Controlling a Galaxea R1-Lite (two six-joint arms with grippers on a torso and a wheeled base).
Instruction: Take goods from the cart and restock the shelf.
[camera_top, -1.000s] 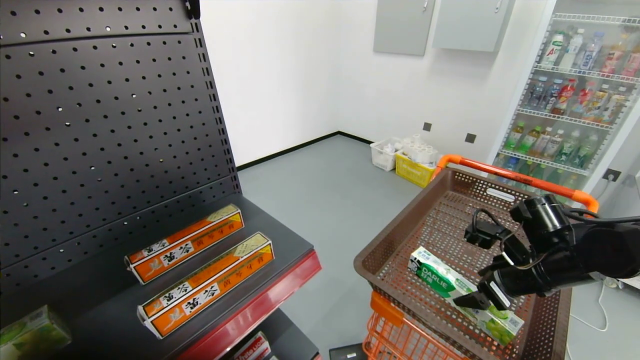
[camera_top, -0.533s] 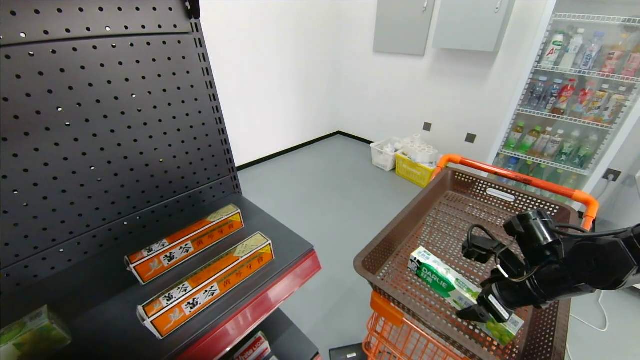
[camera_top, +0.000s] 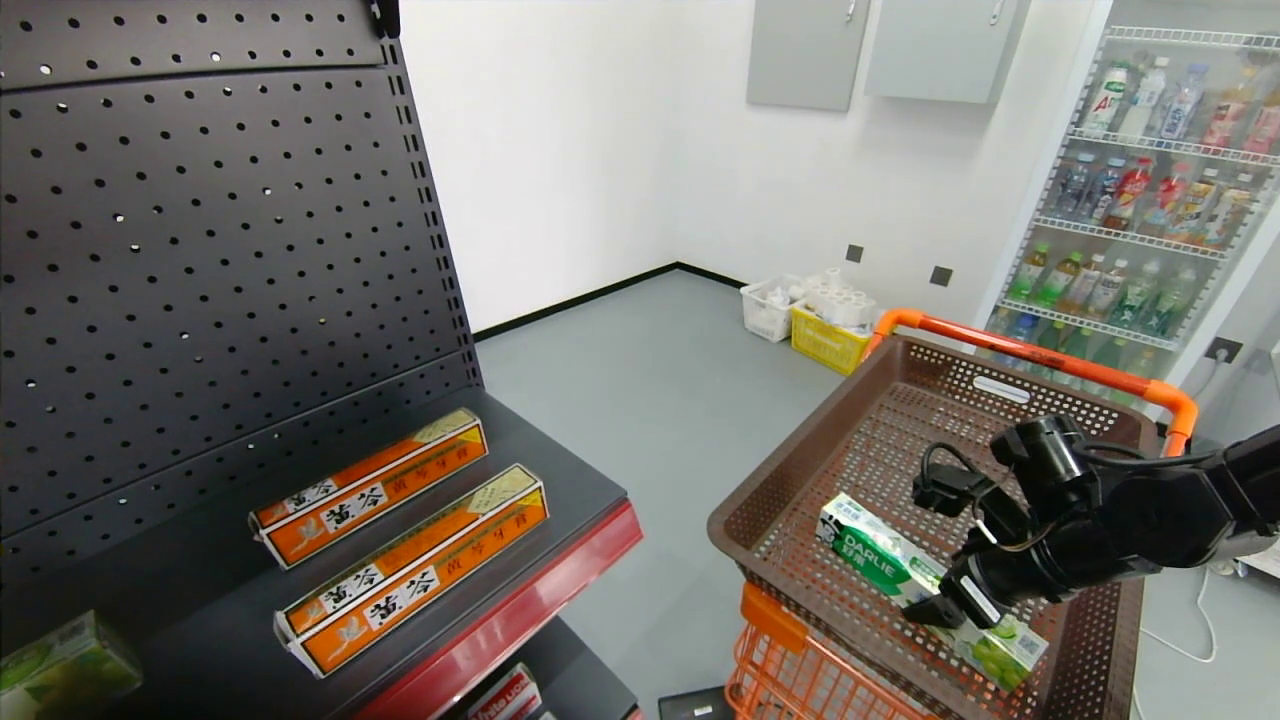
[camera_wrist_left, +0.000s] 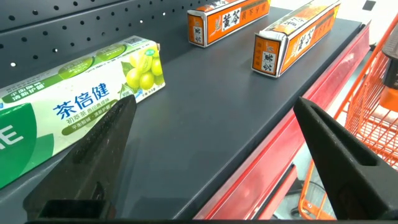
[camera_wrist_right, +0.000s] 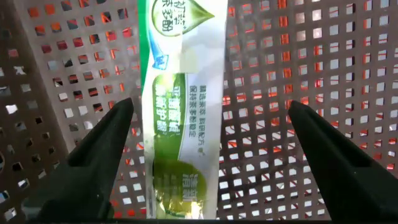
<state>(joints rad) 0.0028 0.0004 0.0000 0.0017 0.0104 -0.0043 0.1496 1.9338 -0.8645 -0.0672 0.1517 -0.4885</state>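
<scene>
Right gripper (camera_wrist_right: 210, 109), wide open and empty, has apparently sunk nearer the toothpaste box (camera_top: 875, 560).

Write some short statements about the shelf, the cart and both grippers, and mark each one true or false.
1. Two orange toothpaste boxes lie on the shelf. True.
2. The right gripper holds the green toothpaste box up above the brown basket. False: the box lies in the basket, with the open fingers to either side.
3. The left gripper is open near the shelf. True.
4. The brown basket holds three boxes. False: it holds one.
5. The shelf carries only orange boxes. False: a second green toothpaste box lies on it too.
</scene>
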